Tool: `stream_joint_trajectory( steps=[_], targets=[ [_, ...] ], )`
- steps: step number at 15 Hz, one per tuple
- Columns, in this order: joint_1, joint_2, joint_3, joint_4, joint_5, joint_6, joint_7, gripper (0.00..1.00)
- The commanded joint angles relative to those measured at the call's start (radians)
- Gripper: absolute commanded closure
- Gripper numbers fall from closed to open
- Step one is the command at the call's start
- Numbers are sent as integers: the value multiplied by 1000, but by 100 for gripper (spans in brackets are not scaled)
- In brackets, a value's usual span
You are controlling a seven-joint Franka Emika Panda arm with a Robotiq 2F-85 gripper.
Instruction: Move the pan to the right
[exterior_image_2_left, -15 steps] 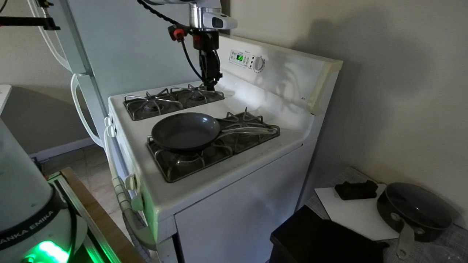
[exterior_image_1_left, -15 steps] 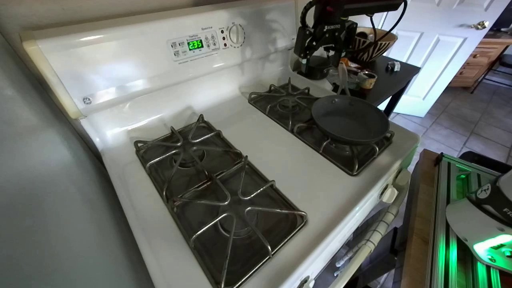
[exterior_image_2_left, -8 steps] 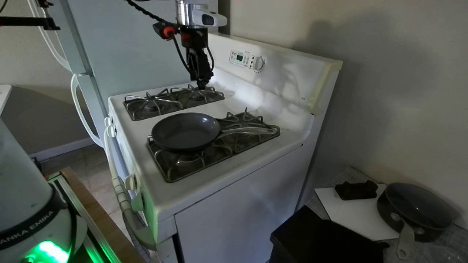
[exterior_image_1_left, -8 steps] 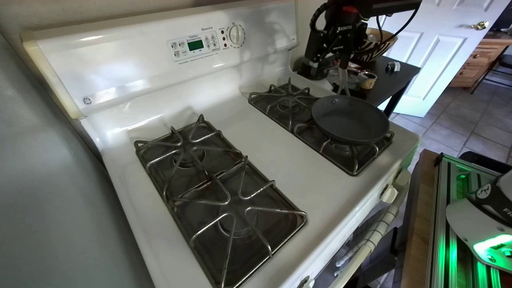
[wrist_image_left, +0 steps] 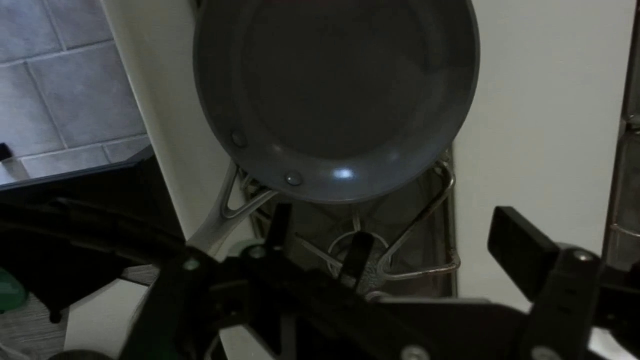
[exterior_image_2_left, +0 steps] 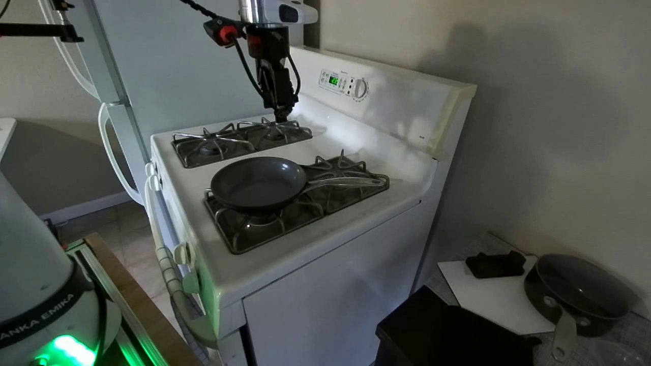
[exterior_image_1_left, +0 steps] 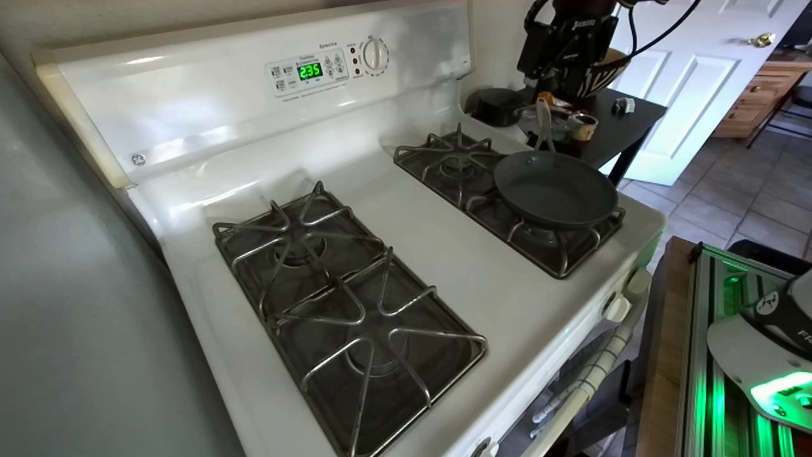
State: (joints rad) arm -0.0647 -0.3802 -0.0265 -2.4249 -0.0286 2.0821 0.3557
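Two pans point(exterior_image_2_left: 259, 182), four burners point(exterior_image_1_left: 298, 251), one wide-spread claw point(exterior_image_2_left: 281, 117)

White door point(exterior_image_1_left: 698, 89) and wooden drawers point(exterior_image_1_left: 755, 95) are standing at two o'clock in an exterior view, floor tiles point(exterior_image_1_left: 729, 197) are spreading at three, shadow point(exterior_image_2_left: 488, 91) is darkening beige wall point(exterior_image_2_left: 549, 96) at two in an exterior view

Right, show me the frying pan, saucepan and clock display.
Frying pan point(wrist_image_left: 334, 95): in the wrist view, on its cooking surface.
Saucepan point(exterior_image_2_left: 582, 287): in an exterior view, on its inside.
Clock display point(exterior_image_1_left: 310, 71): in an exterior view, on its lit digits.
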Motion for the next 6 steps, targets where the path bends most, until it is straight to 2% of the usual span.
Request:
stream_joint_trajectory(
  steps=[1,2,6],
  targets=[
    [-24,-64,-23,-36,13,-43,-89,0],
    [-27,-22,0,-6,6,-15,-41,0],
    [-33,-39,-10,-13,6,-31,-73,0]
  ],
)
